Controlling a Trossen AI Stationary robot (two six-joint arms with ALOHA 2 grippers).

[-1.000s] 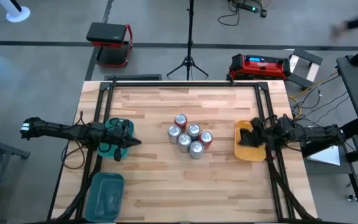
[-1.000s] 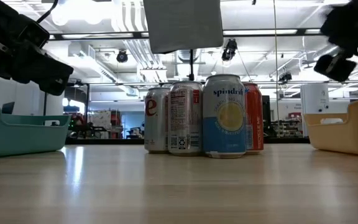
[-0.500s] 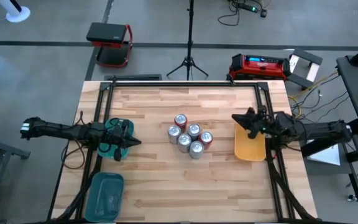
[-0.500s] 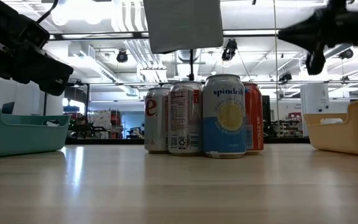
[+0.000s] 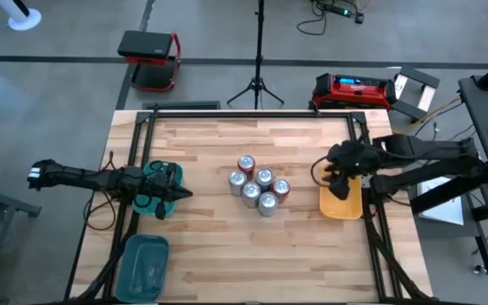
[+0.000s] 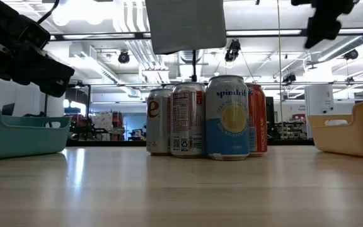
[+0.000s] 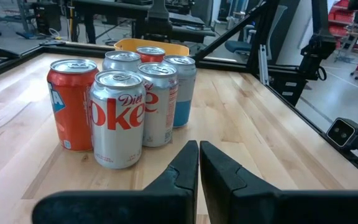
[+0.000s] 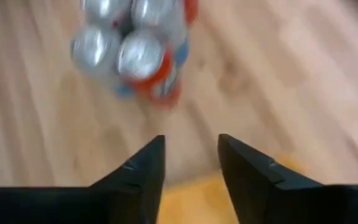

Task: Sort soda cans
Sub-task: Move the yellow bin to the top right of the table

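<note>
Right gripper [image 5: 330,174]: fingers parted, empty, raised over orange bin [image 5: 342,206] | soda cans [image 5: 258,188] upright, toward table centre (nearer arm) | left gripper [image 5: 176,194]: pinched closed, waiting.

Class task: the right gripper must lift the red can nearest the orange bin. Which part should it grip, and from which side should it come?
Grip the red can around its upper side wall, probably coming from above on the orange bin side. It stands upright, its bin-facing side is free, and other cans crowd its far side. The right gripper is open above the bin's inner edge.
</note>
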